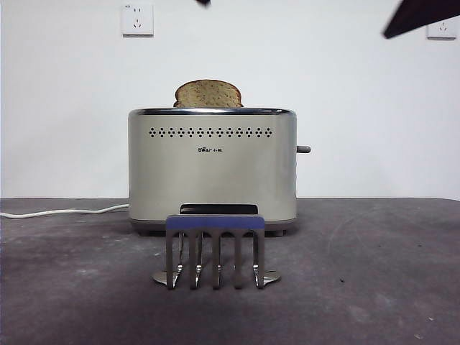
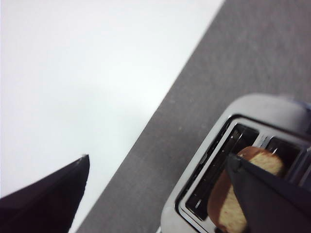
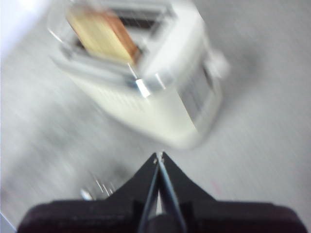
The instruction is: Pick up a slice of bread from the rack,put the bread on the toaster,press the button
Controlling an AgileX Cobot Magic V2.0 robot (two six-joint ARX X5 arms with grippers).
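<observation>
front view: the toaster (image 1: pixel 212 169) stood mid-table, its chrome top rim level, and the slice of bread (image 1: pixel 208 94) sat upright in a slot with only its domed crust showing above that rim. the button (image 1: pixel 303 149) stuck out from the toaster's right side with open air around it. the rack (image 1: pixel 215 251) stood just in front of the toaster, its prongs bare. the dark table (image 1: pixel 374 273) lay open to left and right. a white cord (image 1: pixel 65 211) ran off to the left edge. one black arm tip showed at the top right corner.

left wrist view: the left gripper (image 2: pixel 160 194) hung above the toaster, fingers spread wide and released, one finger edge crossing the bread.

right wrist view: blurred; the right gripper (image 3: pixel 159 156) had its fingers clenched together on nothing, above the table beside the toaster, apart from it.
</observation>
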